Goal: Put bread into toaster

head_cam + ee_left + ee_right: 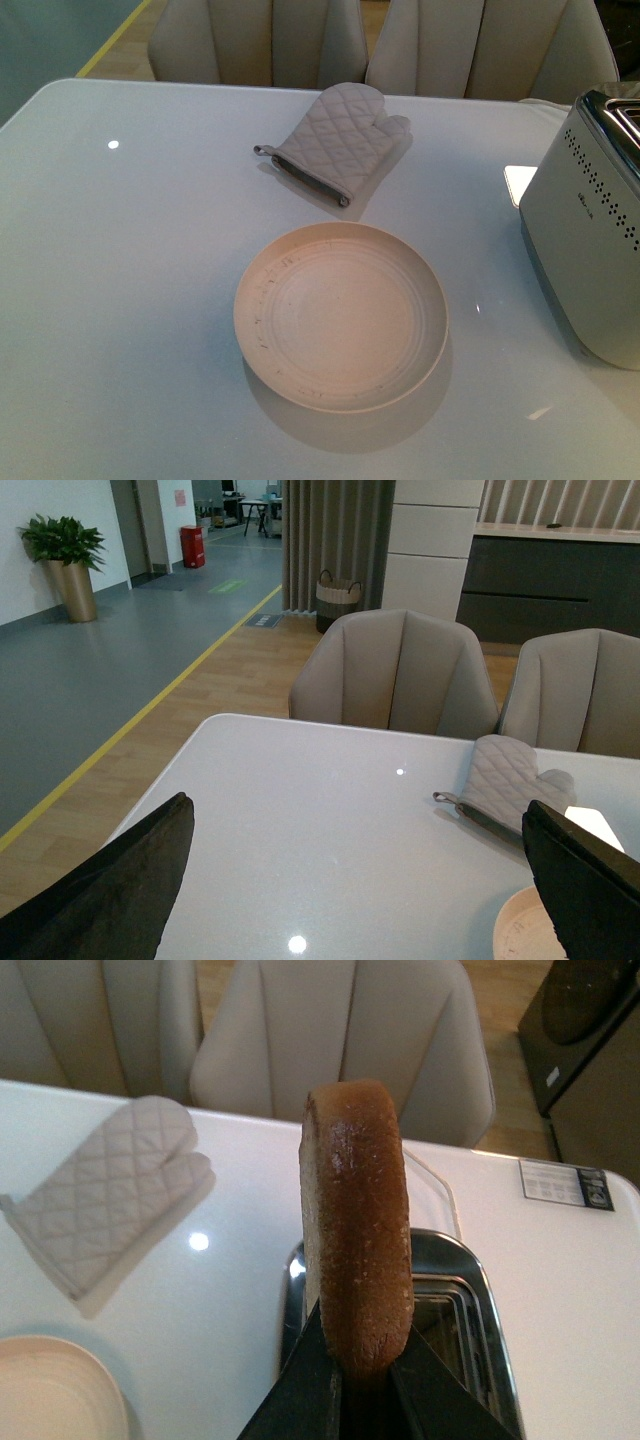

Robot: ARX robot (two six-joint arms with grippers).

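Right jaws pinch the bread by its lower edge, holding it upright just above the toaster. The toaster's open slot shows close beside the slice. Left jaws hang spread wide over bare worktop, with the oven mitt and the plate rim near one jaw.

Your front camera looks steeply down on the desk, with the plate close below it. Your left wrist camera sits low, looking level across the desk toward the chairs. Your right wrist camera peers down, very near the toaster. All three share the oven mitt.
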